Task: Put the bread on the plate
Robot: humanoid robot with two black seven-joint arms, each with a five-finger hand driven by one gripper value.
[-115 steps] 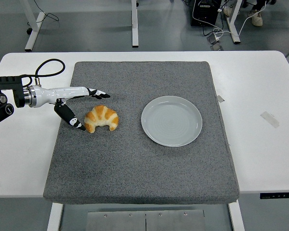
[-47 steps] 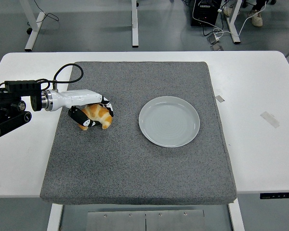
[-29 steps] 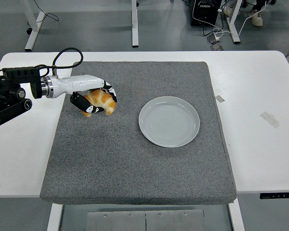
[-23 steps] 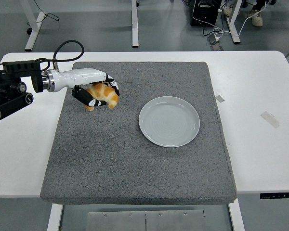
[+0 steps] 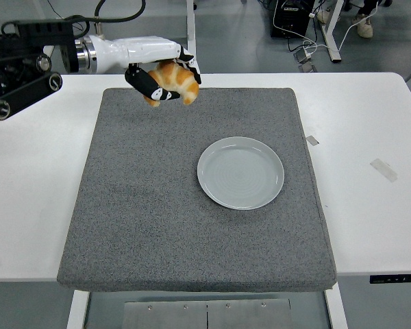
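My left hand (image 5: 166, 75) comes in from the upper left and is shut on a golden croissant (image 5: 179, 80). It holds the croissant well above the far edge of the grey mat (image 5: 144, 205). A round pale grey plate (image 5: 240, 172) lies empty on the mat, to the right of and nearer than the hand. The right arm is out of view.
The mat covers the middle of the white table (image 5: 370, 137). Two small pieces of tape (image 5: 383, 169) lie on the table to the right of the mat. Table legs and cables show on the floor beyond the far edge.
My left hand closed on the croissant on the mat's left part, then lifted it up and carried it to the right and away from me.
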